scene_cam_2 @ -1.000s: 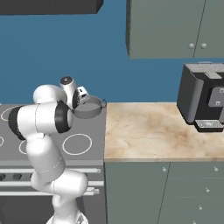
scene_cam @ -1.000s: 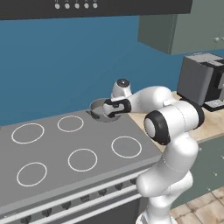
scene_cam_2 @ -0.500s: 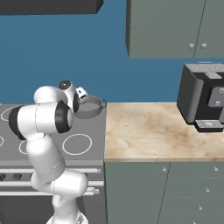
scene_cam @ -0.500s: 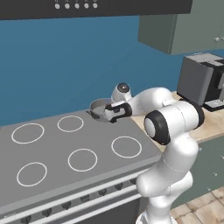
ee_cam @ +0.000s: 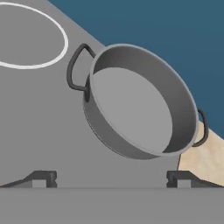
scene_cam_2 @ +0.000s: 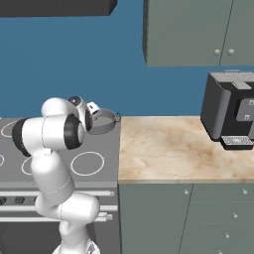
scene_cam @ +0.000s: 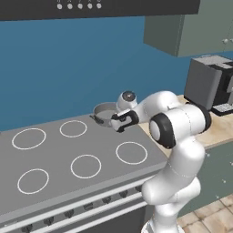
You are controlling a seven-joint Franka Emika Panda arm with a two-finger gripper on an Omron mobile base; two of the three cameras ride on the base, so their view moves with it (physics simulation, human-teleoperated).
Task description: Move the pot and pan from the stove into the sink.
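Just above the stove [scene_cam: 54,182], the gripper [ee_cam: 111,177] hovers with fingers spread wide, grasping nothing. Ahead sits the pot [ee_cam: 140,109], empty, at the stove's back right corner, one loop handle overhanging the tan counter [scene_cam_2: 168,149]. Bare stove surface lies between fingertips and pot.

Matt grey metal pot [ee_cam: 140,109] sits on the smooth grey stove [ee_cam: 43,113].
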